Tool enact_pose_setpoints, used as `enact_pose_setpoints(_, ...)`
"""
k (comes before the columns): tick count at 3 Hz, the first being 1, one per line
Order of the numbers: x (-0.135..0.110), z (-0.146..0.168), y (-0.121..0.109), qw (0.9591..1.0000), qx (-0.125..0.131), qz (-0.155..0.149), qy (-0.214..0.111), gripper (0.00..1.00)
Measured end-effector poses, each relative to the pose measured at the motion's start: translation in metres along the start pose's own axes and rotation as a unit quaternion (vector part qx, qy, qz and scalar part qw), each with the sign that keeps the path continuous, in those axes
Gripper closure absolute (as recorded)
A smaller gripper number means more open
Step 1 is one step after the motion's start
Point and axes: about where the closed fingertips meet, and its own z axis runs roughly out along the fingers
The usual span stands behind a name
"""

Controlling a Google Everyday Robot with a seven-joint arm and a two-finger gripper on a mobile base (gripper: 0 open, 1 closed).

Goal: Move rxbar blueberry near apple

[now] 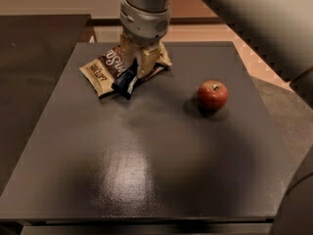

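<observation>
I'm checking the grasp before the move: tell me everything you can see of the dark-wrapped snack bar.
The small, flat, rectangular bar in a dark navy-black wrapper with pale markings is clamped at its upper end by the robot's cream two-finger gripper, over the far left of the dark tabletop. It is tilted, lower end pointing down-left, overlapping the crumpled brown-and-cream snack bag behind it. Contact with bag or table cannot be told. The round red apple lies apart, to the right.
</observation>
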Motion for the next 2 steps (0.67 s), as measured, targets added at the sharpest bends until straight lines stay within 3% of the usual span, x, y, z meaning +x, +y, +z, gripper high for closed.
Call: enact_pose_setpoints(2, 0.078, 0.007, 0.008, 0.9969, -0.007, 0.066, 0.043, 1.0)
